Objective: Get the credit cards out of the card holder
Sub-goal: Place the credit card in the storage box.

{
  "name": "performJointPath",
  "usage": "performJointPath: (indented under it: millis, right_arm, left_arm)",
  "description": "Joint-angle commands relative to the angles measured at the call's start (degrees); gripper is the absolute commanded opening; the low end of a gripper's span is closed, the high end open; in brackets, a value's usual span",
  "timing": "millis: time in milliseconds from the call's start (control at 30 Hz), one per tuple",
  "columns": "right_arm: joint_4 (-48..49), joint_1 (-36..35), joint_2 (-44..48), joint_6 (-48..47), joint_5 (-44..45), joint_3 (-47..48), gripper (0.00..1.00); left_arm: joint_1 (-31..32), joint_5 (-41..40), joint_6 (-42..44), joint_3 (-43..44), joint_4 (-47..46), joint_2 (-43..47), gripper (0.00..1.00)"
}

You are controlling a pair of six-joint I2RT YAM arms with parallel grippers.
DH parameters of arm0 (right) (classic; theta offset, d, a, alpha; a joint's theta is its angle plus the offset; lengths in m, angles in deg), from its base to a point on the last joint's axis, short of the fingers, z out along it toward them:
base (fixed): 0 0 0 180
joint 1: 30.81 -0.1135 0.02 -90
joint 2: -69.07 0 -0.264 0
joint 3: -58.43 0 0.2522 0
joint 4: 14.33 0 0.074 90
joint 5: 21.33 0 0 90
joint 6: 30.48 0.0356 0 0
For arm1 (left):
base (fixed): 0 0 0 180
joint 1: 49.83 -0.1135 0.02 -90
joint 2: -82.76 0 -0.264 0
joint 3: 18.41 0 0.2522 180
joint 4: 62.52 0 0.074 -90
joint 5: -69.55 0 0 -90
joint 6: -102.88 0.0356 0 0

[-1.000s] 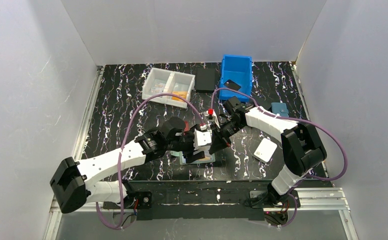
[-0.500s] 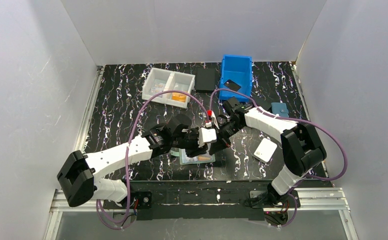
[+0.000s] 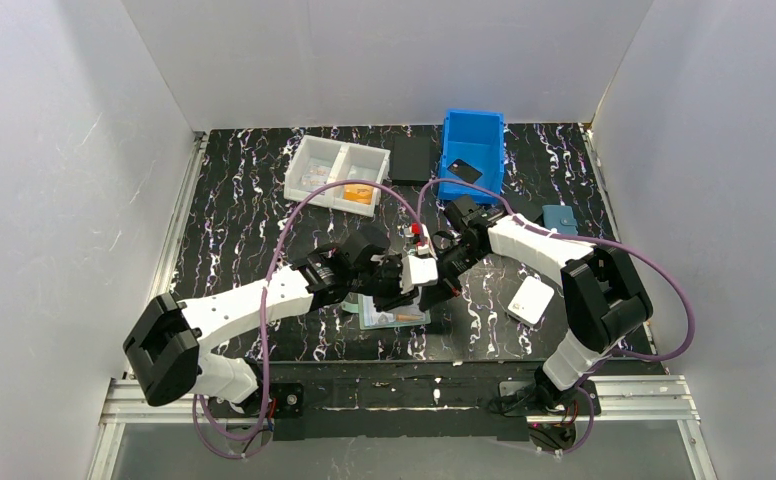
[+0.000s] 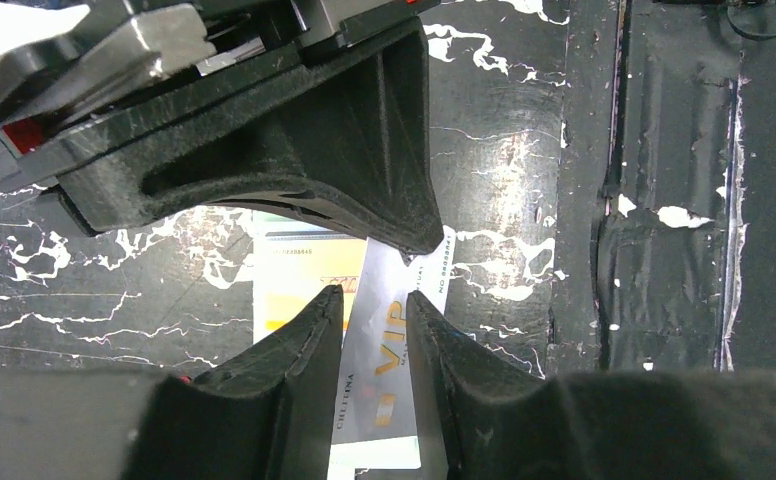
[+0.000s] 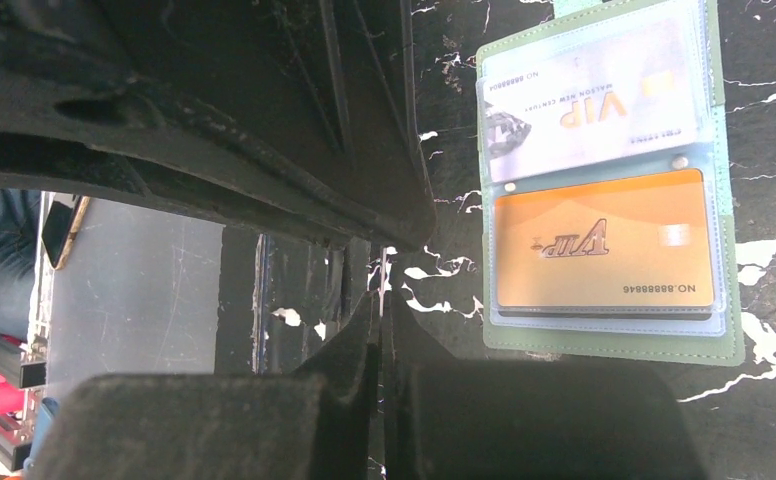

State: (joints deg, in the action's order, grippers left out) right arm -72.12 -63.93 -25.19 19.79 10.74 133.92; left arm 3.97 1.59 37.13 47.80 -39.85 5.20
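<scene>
Left pincer (image 4: 375, 295): narrowly open, silver credit card (image 4: 389, 350) showing in the gap | right pincer (image 5: 382, 300): closed, beside card holder (image 5: 604, 342)

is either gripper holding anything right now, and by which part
The right gripper is shut on a silver card. The silver card, held above the card holder, shows between the left gripper fingers; whether they pinch it cannot be told.

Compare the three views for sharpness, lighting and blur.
Top external: evenly lit and sharp throughout. Left wrist: dark foreground jaws slightly soft, silver card print legible between them. Right wrist: card holder and orange card crisp; near jaws a dark blur.
</scene>
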Motion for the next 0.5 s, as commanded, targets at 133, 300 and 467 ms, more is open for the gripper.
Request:
performJointPath:
  millis: [133,300,467]
  right_arm:
    - [0.7,0.1,0.9,-1.0,-2.6,1.6,0.01]
    - [0.6,0.1,0.9,-1.1,-2.7,1.6,0.01]
    - [0.5,0.1,0.9,-1.2,-2.7,1.5,0.01]
  left_arm:
    - [0.3,0.8,1.4,2.1,4.3,-1.3,0.27]
    - [0.3,0.5,2.1,2.5,5.3,-2.3,0.28]
    - [0.4,0.3,3.0,3.1,6.2,-2.9,0.27]
